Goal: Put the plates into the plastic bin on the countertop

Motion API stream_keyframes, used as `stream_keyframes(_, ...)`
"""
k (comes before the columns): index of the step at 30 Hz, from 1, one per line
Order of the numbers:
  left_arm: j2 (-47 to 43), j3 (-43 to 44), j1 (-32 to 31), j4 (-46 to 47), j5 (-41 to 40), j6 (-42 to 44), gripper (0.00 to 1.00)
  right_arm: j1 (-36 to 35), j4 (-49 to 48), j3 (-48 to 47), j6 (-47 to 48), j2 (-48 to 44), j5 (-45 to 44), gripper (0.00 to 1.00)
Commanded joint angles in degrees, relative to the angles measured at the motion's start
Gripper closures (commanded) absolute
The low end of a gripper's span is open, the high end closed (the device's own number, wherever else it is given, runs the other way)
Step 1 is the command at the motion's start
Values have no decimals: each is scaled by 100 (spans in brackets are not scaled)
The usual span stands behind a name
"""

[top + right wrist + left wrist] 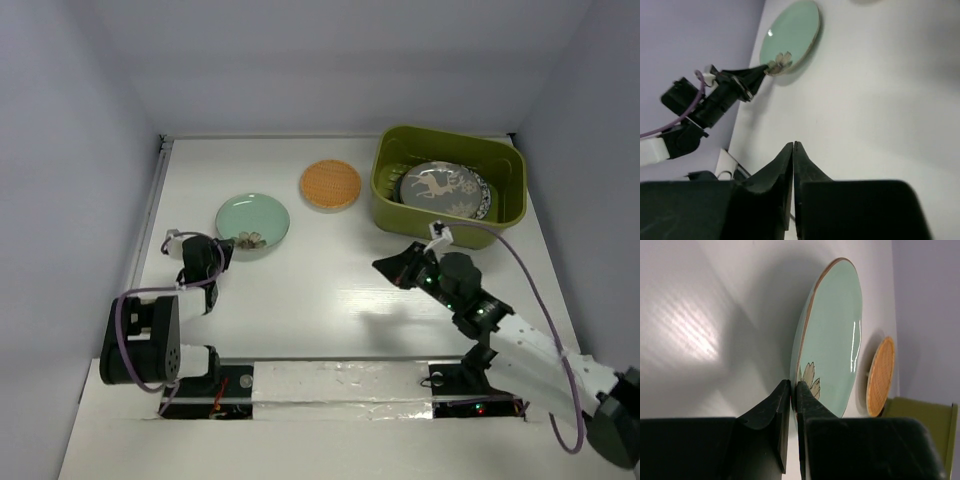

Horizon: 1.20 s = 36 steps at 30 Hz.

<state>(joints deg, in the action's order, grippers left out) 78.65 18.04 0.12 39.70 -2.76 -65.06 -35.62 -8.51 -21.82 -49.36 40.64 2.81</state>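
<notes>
No readable text, no labels, brands, numbers or signs, nothing legible on plates (253, 220), bin (393, 212) or countertop (330, 275).

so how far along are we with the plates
Done: the deer plate lies in the plastic bin, with another rim showing beneath it. In hand: the left gripper is shut on the near rim of the mint plate, which is on the countertop. Left: that plate and the orange plate. The right gripper is shut and empty.
</notes>
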Motion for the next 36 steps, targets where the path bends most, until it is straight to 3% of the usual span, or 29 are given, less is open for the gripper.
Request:
stream_keyframes(1,-622,-397,-38,828,494,-69,100,-647,-1441,3,-451,793,-946,90)
stream_keyframes(2,-901,-589,-91,863,557,-60,100,-918,-1773,-41,-530,1083,-1010,79)
stream_keyframes(3,-1035,-678,-91,881,627,-51,100,-1034,-1924,-111,-565,1382,-1063,58)
stream_keyframes(6,-1694,-1048,-214,908,891,-60,100,-1350,-2531,-392,-767,2463,-1308,28)
stream_keyframes(9,-2519,-1312,-267,592,1120,-33,100,-1439,-2901,-638,-1039,3281,-1467,10)
stream_keyframes(13,-3697,-1602,-320,-5,1453,2,100,-1439,-3463,-823,-1339,4108,-1415,3)
stream_keyframes(17,-5013,-1769,-320,-909,1700,-24,100,-1439,-3780,-1078,-1506,4741,-1204,3)
stream_keyframes(23,-6176,-1752,-320,-1632,2157,-270,100,-1439,-4456,-1271,-1743,5489,-800,2)
stream_keyframes(26,-6327,-1690,-372,-1676,2464,-376,100,-1439,-4780,-1342,-1752,5665,-571,8)
stream_keyframes(29,-6362,-1594,-372,-1764,2623,-385,100,-1439,-4993,-1263,-1752,5586,-562,33)
stream_keyframes(30,-6371,-1593,-372,-1756,2667,-394,100,-1439,-5019,-1237,-1743,5543,-588,49)
stream_keyframes(32,-6345,-1567,-372,-1729,2754,-394,100,-1439,-5029,-1193,-1700,5350,-755,65)
stream_keyframes(33,-6336,-1576,-372,-1686,2799,-402,100,-1439,-5011,-1193,-1673,5279,-799,78)
stream_keyframes(35,-6205,-1611,-372,-1458,3017,-420,100,-1439,-4845,-1210,-1568,5121,-931,86)
stream_keyframes(36,-6134,-1628,-372,-1404,3106,-429,100,-1439,-4731,-1271,-1507,4929,-992,100)
